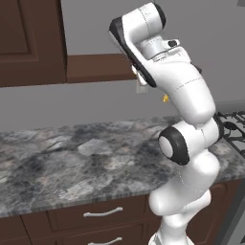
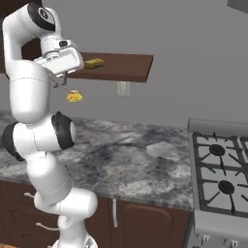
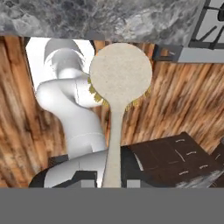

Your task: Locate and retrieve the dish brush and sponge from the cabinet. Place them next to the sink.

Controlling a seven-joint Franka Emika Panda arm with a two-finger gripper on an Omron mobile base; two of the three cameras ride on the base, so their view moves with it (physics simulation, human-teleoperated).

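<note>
My gripper [image 2: 62, 83] is raised in front of the shelf board [image 2: 121, 65] of the dark brown cabinet [image 1: 28, 38] and is shut on the dish brush. The brush [image 2: 74, 97] hangs in the air just under the hand, with its yellowish bristles showing. In the hand view its round cream head [image 3: 120, 72] stands ahead of me, and the tan handle [image 3: 111, 148] runs down to the fingers. The yellow-olive sponge [image 2: 94, 63] lies on the shelf board, just right of the hand. A speck of the brush [image 1: 165, 98] peeks out beside the arm. The sink is out of view.
A grey marbled counter [image 1: 72, 158] runs below, with drawers with silver handles [image 1: 103, 212] under it. A gas stove [image 2: 220, 169] adjoins the counter at the right. A wall outlet [image 2: 123, 88] sits under the shelf.
</note>
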